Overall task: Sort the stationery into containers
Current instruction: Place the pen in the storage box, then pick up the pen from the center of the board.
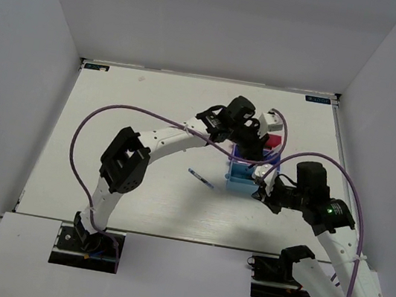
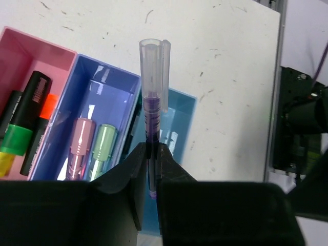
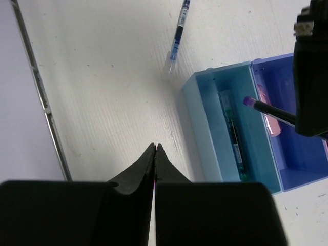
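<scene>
We take the light blue tray (image 2: pixel 183 98) as our mark. The left pincer (image 2: pixel 152 154) is pinched nearly closed on a purple pen (image 2: pixel 152 97) with a clear cap. It grips the pen close to its purple end, so most of it sticks out beyond the fingers. The pen hangs above the light blue tray, over the wall it shares with the purple-blue tray (image 2: pixel 105 77).

In the left wrist view the pen's length runs nearly along the tray's length, only a little skewed (how steeply it tips we cannot tell). We judge that the drop turns on this. The pen needs a small shift away from the shared wall, or it may land among the highlighters (image 2: pixel 104 146) next door.

A green-ended pen (image 3: pixel 233 138) already lies inside the light blue tray. The right pincer (image 3: pixel 155 148) is closed tight and empty, just beside the tray's outer wall. A blue pen (image 3: pixel 178 36) lies on the table (image 3: pixel 102 77) apart from the tray, ahead of the right pincer, so that arm looks the likelier to fetch it.
</scene>
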`<act>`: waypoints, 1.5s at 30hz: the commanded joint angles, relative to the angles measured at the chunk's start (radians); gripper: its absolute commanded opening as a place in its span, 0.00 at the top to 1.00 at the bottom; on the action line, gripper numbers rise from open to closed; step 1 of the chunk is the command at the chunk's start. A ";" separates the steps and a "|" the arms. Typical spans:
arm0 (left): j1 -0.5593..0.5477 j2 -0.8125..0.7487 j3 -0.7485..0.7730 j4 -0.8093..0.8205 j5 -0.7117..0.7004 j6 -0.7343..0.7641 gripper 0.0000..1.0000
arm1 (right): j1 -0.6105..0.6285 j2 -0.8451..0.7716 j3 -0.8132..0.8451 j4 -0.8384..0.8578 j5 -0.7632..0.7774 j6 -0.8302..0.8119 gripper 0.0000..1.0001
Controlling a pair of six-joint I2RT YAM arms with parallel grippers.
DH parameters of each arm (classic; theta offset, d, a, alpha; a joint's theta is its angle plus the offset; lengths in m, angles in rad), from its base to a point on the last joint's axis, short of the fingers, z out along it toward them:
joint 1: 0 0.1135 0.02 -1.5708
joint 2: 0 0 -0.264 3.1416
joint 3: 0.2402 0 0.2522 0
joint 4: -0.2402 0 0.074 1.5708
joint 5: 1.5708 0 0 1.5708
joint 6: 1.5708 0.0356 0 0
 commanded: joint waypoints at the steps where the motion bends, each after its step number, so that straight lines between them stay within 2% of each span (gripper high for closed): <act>1: -0.006 0.028 0.047 -0.015 -0.015 0.049 1.00 | -0.006 -0.016 0.040 -0.024 -0.047 -0.023 1.00; 3: -0.006 0.036 0.044 -0.019 -0.022 0.055 1.00 | -0.007 -0.012 0.042 -0.024 -0.045 -0.026 0.96; 6: -0.006 0.036 0.005 -0.015 -0.028 0.060 1.00 | -0.009 -0.012 0.040 -0.021 -0.045 -0.026 0.83; 9: -0.007 0.036 -0.022 -0.013 -0.042 0.066 1.00 | -0.009 -0.008 0.042 -0.016 -0.045 -0.023 0.51; 10: -0.006 0.034 -0.029 -0.015 -0.042 0.070 0.98 | -0.009 -0.009 0.042 -0.015 -0.042 -0.019 0.43; 12: -0.007 0.034 -0.034 -0.015 -0.055 0.072 0.93 | -0.006 -0.005 0.042 -0.013 -0.040 -0.016 0.38; 14: -0.007 0.033 -0.037 -0.022 -0.055 0.073 0.83 | -0.009 -0.006 0.037 -0.009 -0.037 -0.013 0.34; 15: -0.007 0.030 -0.035 -0.023 -0.062 0.073 0.77 | -0.010 -0.003 0.039 -0.007 -0.036 -0.012 0.34; 16: -0.007 0.031 -0.037 -0.029 -0.062 0.075 0.65 | -0.010 -0.003 0.036 -0.007 -0.034 -0.015 0.32; 19: -0.014 0.023 -0.052 -0.035 -0.074 0.078 0.56 | -0.018 -0.003 0.037 -0.003 -0.033 -0.006 0.32; 25: -0.015 -0.004 -0.077 -0.038 -0.088 0.080 0.51 | -0.024 0.000 0.042 0.002 -0.036 0.002 0.31; 27: -0.015 -0.018 -0.078 -0.035 -0.086 0.078 0.51 | -0.027 -0.002 0.045 0.005 -0.033 0.008 0.30; 28: -0.015 -0.024 -0.080 -0.030 -0.089 0.070 0.54 | -0.027 0.000 0.046 0.011 -0.030 0.019 0.30; 29: -0.015 -0.041 -0.091 -0.015 -0.092 0.066 0.70 | -0.029 0.003 0.052 0.016 -0.034 0.045 0.39; 30: -0.017 -0.065 -0.097 -0.010 -0.094 0.058 0.78 | -0.030 0.006 0.058 0.017 -0.039 0.053 0.55; 31: -0.015 -0.096 -0.101 0.005 -0.107 0.047 0.91 | -0.030 0.017 0.068 0.017 -0.048 0.063 0.85; 32: -0.014 -0.134 -0.124 0.023 -0.132 0.029 0.95 | -0.032 0.023 0.075 0.022 -0.051 0.109 1.00; 36: 0.014 -0.288 -0.233 0.057 -0.288 -0.087 0.94 | -0.024 0.078 0.091 0.043 -0.087 0.187 1.00; 37: 0.026 -0.317 -0.253 0.044 -0.316 -0.164 0.88 | -0.018 0.122 0.101 0.031 -0.103 0.169 0.95; 38: 0.072 -0.407 -0.267 -0.007 -0.368 -0.249 0.70 | -0.018 0.183 0.115 -0.036 -0.128 0.134 0.62; 39: 0.094 -0.436 -0.317 -0.036 -0.388 -0.293 0.67 | -0.015 0.220 0.187 -0.099 -0.177 0.093 0.10; 40: 0.142 -0.502 -0.341 -0.100 -0.391 -0.366 0.64 | -0.001 0.259 0.216 -0.168 -0.188 0.071 0.10; 41: 0.169 -0.538 -0.370 -0.148 -0.394 -0.419 0.57 | 0.004 0.370 0.274 -0.196 -0.195 0.054 0.10; 42: 0.218 -0.656 -0.497 -0.171 -0.402 -0.440 0.41 | 0.020 0.400 0.311 -0.205 -0.203 0.068 0.10; 44: 0.293 -0.745 -0.650 -0.184 -0.408 -0.474 0.32 | 0.063 0.481 0.338 -0.135 -0.141 0.144 0.10; 45: 0.363 -0.873 -0.743 -0.206 -0.428 -0.471 0.25 | 0.101 0.495 0.347 -0.103 -0.113 0.204 0.12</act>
